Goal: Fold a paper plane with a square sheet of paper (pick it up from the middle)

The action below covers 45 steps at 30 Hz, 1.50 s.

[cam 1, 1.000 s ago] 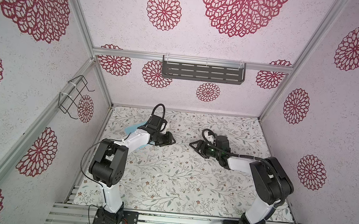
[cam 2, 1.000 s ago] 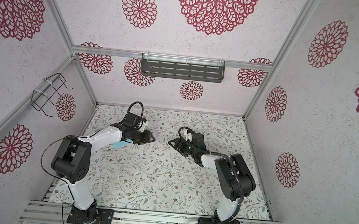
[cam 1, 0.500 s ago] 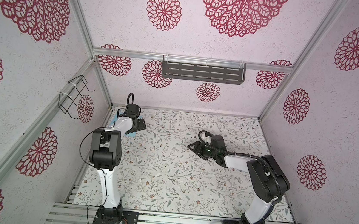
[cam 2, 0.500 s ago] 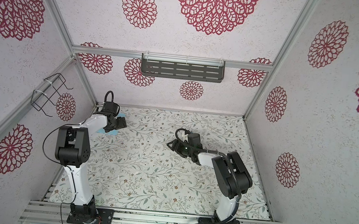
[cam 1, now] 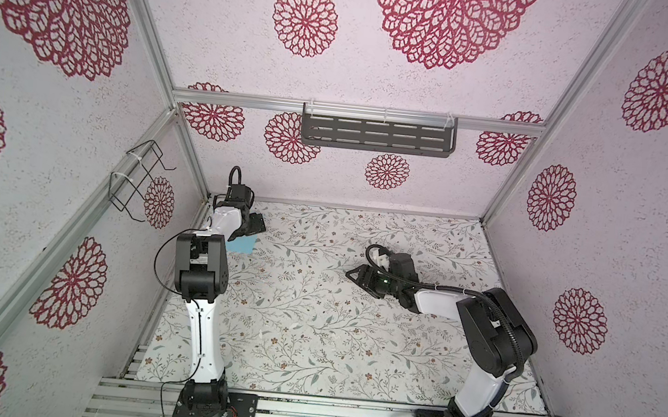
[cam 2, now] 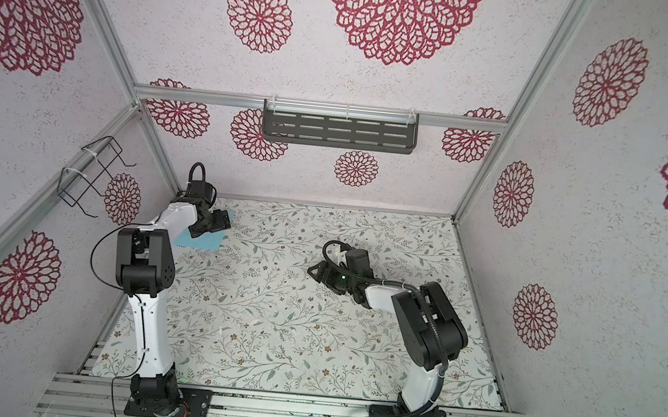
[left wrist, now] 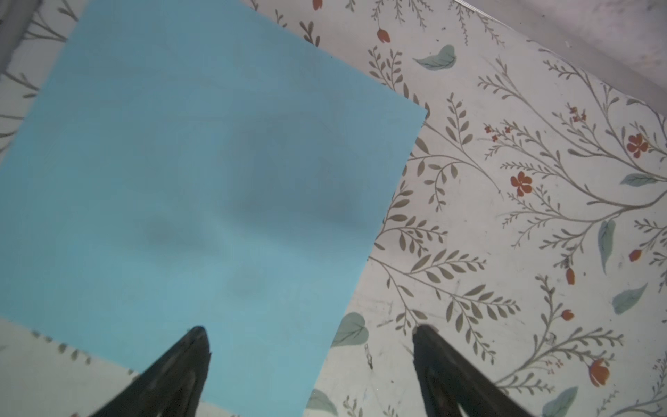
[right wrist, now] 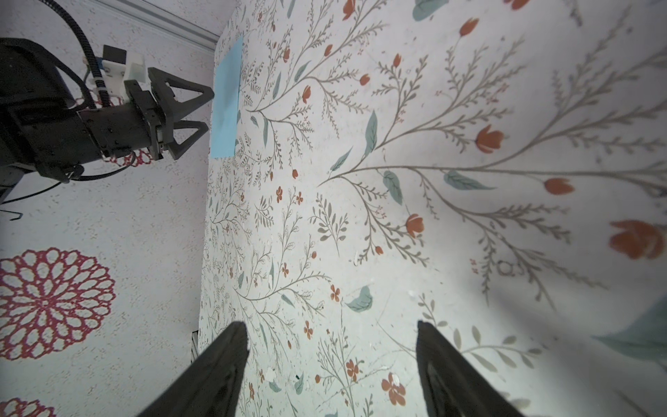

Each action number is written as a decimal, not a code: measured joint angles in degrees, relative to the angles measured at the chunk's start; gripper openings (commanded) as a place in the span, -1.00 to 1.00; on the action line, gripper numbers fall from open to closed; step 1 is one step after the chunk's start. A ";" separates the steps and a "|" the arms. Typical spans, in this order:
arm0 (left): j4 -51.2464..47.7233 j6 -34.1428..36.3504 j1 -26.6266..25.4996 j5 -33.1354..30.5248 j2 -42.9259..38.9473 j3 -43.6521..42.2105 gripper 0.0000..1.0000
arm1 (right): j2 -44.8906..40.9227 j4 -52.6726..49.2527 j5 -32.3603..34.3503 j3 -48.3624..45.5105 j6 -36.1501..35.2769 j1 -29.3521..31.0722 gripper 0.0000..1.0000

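The square sheet of paper [cam 1: 242,245] [cam 2: 207,242] lies flat and unfolded on the floral mat in the far left corner, partly hidden under my left arm in both top views. My left gripper [cam 1: 257,224] [cam 2: 222,219] hovers over it, open. In the left wrist view the paper [left wrist: 202,173] fills the left part of the frame; the gripper [left wrist: 310,329] has one finger over the sheet and the other over bare mat past its edge. My right gripper [cam 1: 353,274] [cam 2: 315,270] [right wrist: 332,324] is open and empty over mid-mat, facing the paper [right wrist: 226,104] and the left gripper [right wrist: 210,109].
The left wall and back wall stand close to the paper's corner. A dark slotted shelf [cam 1: 377,134] hangs on the back wall and a wire rack [cam 1: 139,178] on the left wall. Metal rails [cam 1: 325,409] with both arm bases run along the front.
My left gripper swung from the middle of the mat back to the far left corner over the sheet, and its jaws opened wide. The right gripper drifted slightly left. The paper moved back and left.
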 measured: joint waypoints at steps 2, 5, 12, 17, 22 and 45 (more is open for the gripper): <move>-0.94 -0.26 0.00 1.42 1.01 0.13 0.82 | 0.00 0.02 0.00 0.00 0.02 0.00 0.53; -2.32 -0.85 0.00 3.30 2.12 0.07 0.81 | 0.00 0.02 0.00 0.00 0.07 0.00 0.54; -3.19 -2.29 -0.04 6.58 2.14 0.11 0.78 | 0.00 0.00 0.02 0.00 0.46 0.00 0.53; -2.89 -3.87 -0.31 10.49 -0.09 -3.30 0.75 | 0.00 -0.02 0.28 0.00 0.48 0.00 0.53; -1.90 -6.43 -3.50 13.90 -6.12 -12.70 0.72 | 0.00 -0.13 0.92 -0.02 0.46 -0.02 0.53; 6.03 -23.50 -27.21 28.28 -25.90 -35.34 0.77 | -4.33 -11.39 6.47 0.92 -2.10 -0.13 0.33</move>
